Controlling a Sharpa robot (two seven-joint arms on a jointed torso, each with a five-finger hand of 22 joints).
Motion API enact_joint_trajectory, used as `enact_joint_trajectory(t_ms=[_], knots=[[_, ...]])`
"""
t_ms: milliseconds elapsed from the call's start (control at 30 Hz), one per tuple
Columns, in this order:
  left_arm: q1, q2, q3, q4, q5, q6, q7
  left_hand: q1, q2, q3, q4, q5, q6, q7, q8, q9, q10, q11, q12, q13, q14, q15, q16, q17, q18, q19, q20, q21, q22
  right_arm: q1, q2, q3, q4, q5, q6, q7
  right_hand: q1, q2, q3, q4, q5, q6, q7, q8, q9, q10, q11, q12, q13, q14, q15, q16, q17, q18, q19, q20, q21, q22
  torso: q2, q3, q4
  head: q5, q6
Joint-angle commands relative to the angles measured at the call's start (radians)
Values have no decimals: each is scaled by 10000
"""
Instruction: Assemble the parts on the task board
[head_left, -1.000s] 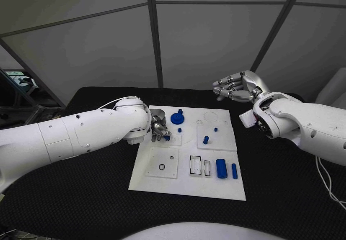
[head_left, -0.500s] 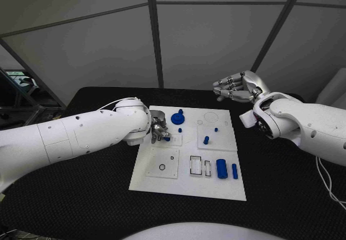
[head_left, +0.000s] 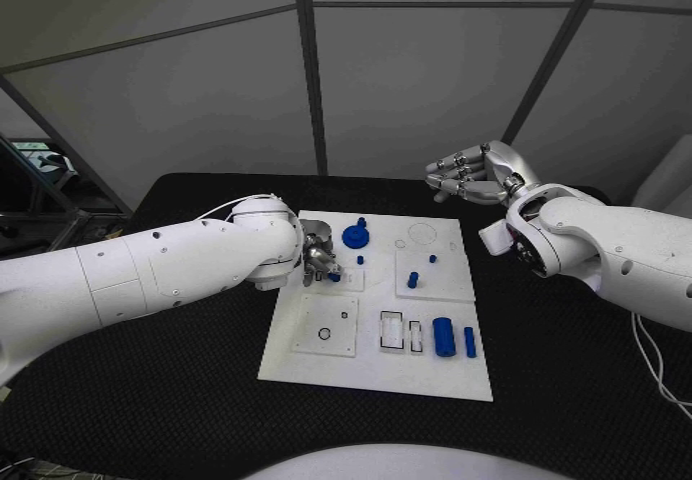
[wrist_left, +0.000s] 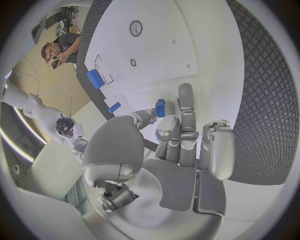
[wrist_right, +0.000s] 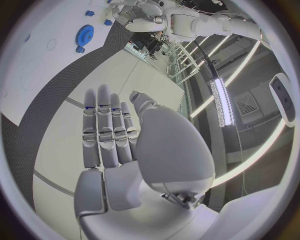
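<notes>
The white task board (head_left: 378, 372) lies in the middle of the black table. My left hand (head_left: 316, 260) hovers low over its upper left part and pinches a small blue part (wrist_left: 160, 108) between thumb and finger; the same part (head_left: 335, 277) peeks out under the fingers in the head view. A blue gear (head_left: 355, 237) sits just beyond that hand. Small blue pegs (head_left: 411, 281) stand in the right upper plate. A blue cylinder (head_left: 444, 337) and a thin blue bar (head_left: 469, 342) lie at the board's lower right. My right hand (head_left: 476, 172) is raised behind the board's far right corner, holding nothing, its fingers (wrist_right: 106, 130) stretched out.
Two rectangular slots (head_left: 391, 330) and a small round hole (head_left: 325, 333) show in the board's near half, and a ring outline (head_left: 421, 234) at its far right. Black table (head_left: 159, 380) surrounds the board. Grey wall panels stand behind the table.
</notes>
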Motion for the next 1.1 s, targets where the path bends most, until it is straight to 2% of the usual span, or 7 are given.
enact_joint_trajectory(t_ms=[33,300,900,1100], knots=[[-32,31,-28,-17,-22,271,-95,-317,-52,208,-446,-20,109,-67,22,4,49,-32,95,39,76,-7,-60,30,-281,448,-49,79,1228,19,8,7,6,-19,74,29,-109,9,-31,19,43,-35,9,-31,-10,-71,-31,-50,-12,-2,58,-58,-10,26,-21,75,-66,-14,4,2,-9,2,-13],[-31,130,-27,-105,-21,323,-88,-731,-13,-359,-183,-66,289,-106,34,2,97,-62,199,113,93,-27,-96,73,-304,492,-71,144,1342,19,-11,7,9,-19,70,2,-145,-4,-48,30,45,-57,17,-37,-13,-97,-19,-55,-25,-8,67,-87,-16,25,-22,84,-94,-31,0,-4,1,-13,-26],[-31,233,-26,-251,-21,340,-79,-954,13,-712,-34,-107,475,-166,92,23,176,-106,285,177,111,-49,-123,106,-328,538,-90,213,1456,19,-25,8,9,-19,115,-39,-198,-15,-72,46,53,-108,36,-46,-17,-147,1,-58,-50,-25,87,-149,-28,25,-27,103,-154,-68,-7,0,-4,-19,-31],[-31,254,-26,-295,-21,300,-77,-1196,33,-979,166,-201,528,-176,114,36,201,-115,289,158,121,-60,-142,128,-331,546,-102,219,1475,19,-23,8,7,-19,123,-49,-216,-15,-80,51,54,-128,44,-48,-18,-165,10,-58,-60,-33,96,-175,-33,25,-30,111,-179,-83,-2,-3,1,-35,-22]])
